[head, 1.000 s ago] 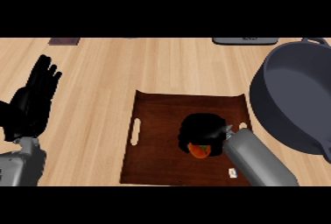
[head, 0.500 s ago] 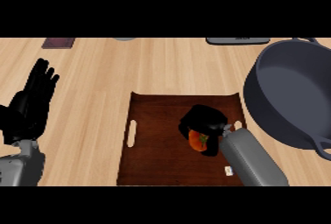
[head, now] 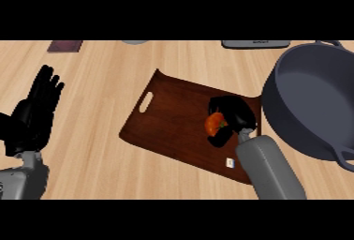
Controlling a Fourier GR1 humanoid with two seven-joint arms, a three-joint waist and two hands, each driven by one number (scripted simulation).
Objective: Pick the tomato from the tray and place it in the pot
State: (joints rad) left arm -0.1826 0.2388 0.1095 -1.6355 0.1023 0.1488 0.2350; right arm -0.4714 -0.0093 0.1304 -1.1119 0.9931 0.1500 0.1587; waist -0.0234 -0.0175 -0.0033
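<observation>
Curling, apparently, round the tomato (head: 216,123): right hand (head: 233,115) fingers (head: 223,104).

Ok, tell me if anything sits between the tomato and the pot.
The right hand does. The right hand has its fingers curled round the orange-red tomato over the dark brown wooden tray, and the big grey pot sits open immediately to its right.

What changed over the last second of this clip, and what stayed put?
The right hand, fingers curled round the tomato, now shows nearer the pot. The tray appears turned, its handle slot now up and to the left. The view itself also seems to have shifted. The left hand remains open at the left edge.
</observation>
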